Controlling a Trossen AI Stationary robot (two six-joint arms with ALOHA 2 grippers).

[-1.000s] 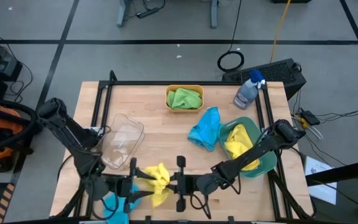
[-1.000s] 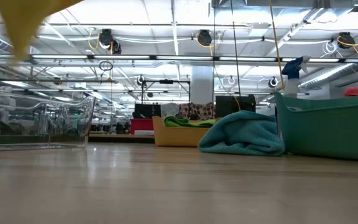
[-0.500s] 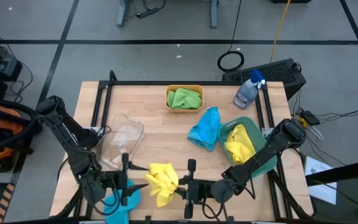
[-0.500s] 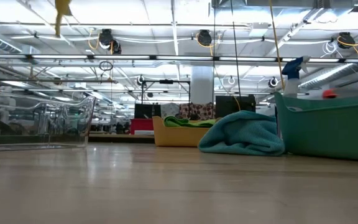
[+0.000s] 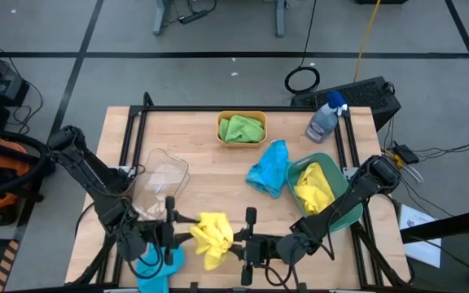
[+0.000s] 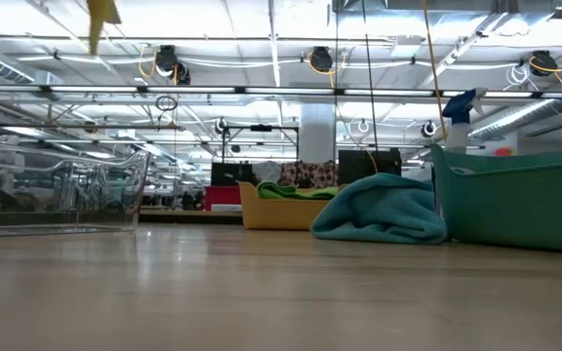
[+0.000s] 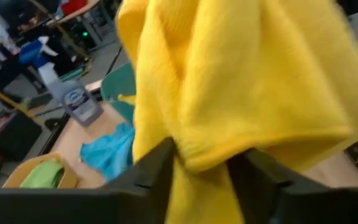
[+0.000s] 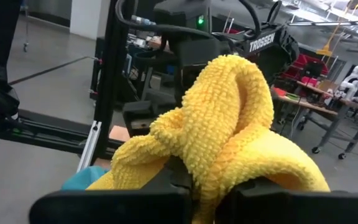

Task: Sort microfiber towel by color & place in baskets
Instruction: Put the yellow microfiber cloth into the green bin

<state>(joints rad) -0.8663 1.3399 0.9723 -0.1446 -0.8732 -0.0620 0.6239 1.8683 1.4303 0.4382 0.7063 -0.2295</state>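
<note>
Left gripper [image 5: 179,233] now closing back onto yellow towel [image 5: 211,238], right gripper [image 5: 236,247] clamping its other side, both lifted.

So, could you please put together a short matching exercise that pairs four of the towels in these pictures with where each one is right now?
Things:
1. green towel
2. blue towel with a blue fold standing up
3. yellow towel lying crumpled
4. yellow towel off the table

Places:
A. in the teal basket
B. held up in the right gripper near the table's front edge
C. in the orange-yellow basket
D. on the bare table beside the teal basket

Pairs: 1-C, 2-D, 3-A, 4-B
</note>
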